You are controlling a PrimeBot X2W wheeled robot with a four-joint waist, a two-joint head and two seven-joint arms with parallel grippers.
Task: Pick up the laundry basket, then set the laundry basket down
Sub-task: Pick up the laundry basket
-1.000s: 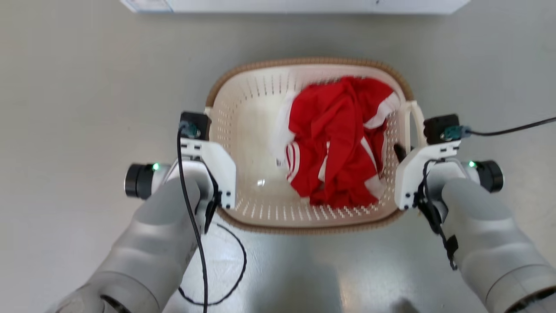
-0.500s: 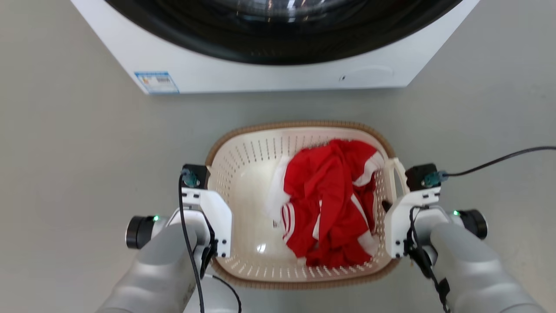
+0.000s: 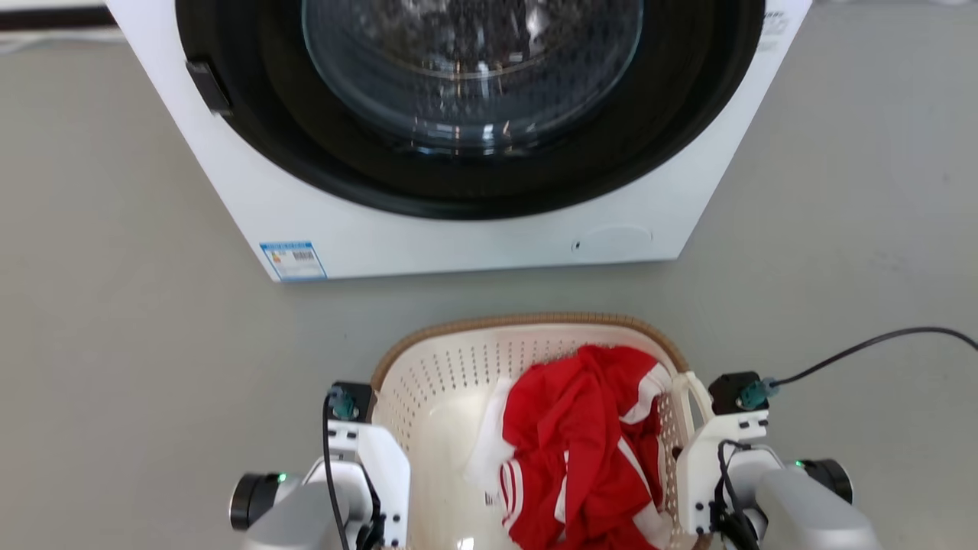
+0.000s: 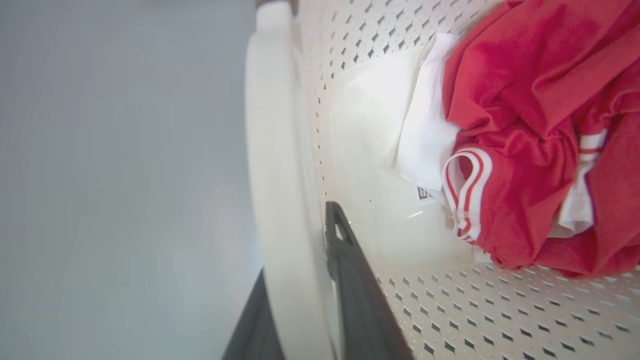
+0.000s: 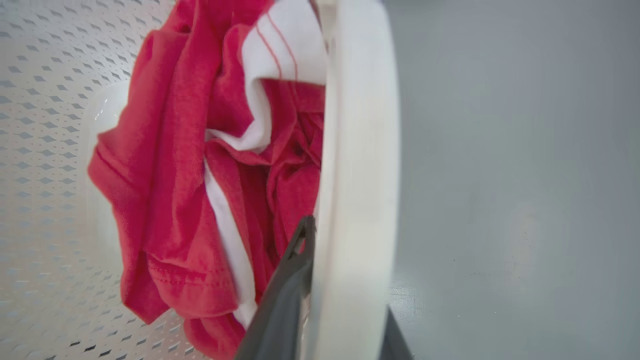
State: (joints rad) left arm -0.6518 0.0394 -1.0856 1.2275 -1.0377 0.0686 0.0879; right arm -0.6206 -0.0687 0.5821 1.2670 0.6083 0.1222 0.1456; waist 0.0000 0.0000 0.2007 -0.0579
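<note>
The cream-white perforated plastic laundry basket point(image 3: 458, 367) with a brown woven-look rim sits between both arms, just in front of the white front-loading washing machine point(image 3: 474, 237) on the grey floor point(image 3: 137, 344). It holds a crumpled red-and-white garment point(image 3: 581, 443). The left gripper point(image 4: 297, 245) clamps one white loop handle, with one dark finger inside and one outside. The right gripper point(image 5: 350, 270) clamps the opposite handle likewise. Grasping appears complete. The basket is clear of the floor. Set-down is not yet done.
</note>
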